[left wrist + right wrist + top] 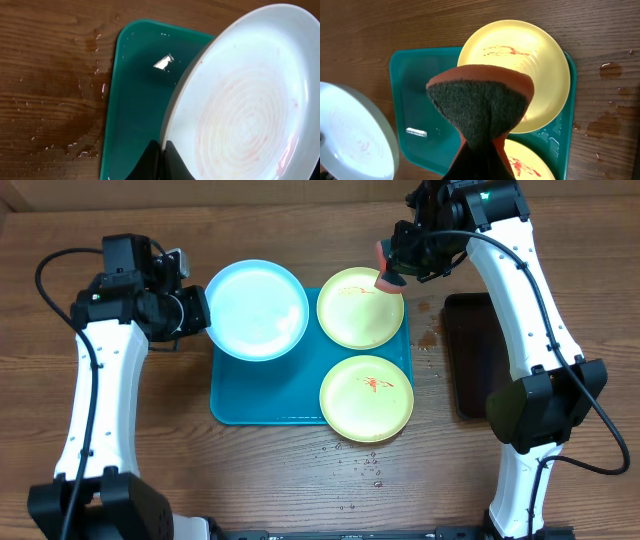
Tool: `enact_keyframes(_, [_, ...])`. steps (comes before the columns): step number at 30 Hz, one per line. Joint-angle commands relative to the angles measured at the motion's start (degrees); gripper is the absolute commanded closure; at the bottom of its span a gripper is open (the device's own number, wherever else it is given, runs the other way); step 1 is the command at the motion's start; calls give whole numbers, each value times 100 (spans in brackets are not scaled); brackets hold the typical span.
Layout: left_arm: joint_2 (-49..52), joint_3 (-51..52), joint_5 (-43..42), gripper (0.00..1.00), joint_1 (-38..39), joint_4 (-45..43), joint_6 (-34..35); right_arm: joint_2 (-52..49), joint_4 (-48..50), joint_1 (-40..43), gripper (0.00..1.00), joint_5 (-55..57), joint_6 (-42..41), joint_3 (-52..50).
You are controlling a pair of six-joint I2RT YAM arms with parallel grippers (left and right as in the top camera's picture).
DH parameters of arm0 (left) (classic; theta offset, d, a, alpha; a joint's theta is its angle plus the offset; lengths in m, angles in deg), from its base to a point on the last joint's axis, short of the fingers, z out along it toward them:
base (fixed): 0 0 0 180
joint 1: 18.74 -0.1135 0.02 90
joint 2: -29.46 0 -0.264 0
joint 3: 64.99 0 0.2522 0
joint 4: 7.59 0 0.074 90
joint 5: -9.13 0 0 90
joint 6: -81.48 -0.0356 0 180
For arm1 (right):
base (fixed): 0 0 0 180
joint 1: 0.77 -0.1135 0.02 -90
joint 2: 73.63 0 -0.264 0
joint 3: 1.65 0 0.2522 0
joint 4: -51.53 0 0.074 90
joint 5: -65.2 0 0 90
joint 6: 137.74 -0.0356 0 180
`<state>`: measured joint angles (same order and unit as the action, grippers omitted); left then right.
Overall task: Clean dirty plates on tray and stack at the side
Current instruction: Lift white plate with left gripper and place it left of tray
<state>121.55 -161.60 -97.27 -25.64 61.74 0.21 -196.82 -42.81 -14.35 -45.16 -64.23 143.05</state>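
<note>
While the left gripper (206, 320) pinches the pale plate (258, 308) by its rim over the tray (262, 398), the right gripper (393, 268) squeezes a sponge (480, 100), probably to wipe it.

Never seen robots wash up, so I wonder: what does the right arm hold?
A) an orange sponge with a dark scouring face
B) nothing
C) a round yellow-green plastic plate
A: the right gripper is shut on the orange sponge, whose dark green scouring face is turned toward the wrist camera.
</note>
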Motion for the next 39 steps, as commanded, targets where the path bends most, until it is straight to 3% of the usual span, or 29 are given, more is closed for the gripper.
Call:
enact_keyframes(1, [348,31,-313,96,-258,83,-133,116,26,-17,96,-33,4,120])
enact_keyframes(15, [1182,31,-173,96,-1344,63,-409,116,50,-17,96,-31,4,120])
enact_keyframes(32, [2146,31,1067,96,-2247,-1038,98,116,50,-15,96,-4,24,120])
enact_keyframes(39, [2277,31,1528,96,-2500,-1025,24,116,50,-15,96,-7,24,120])
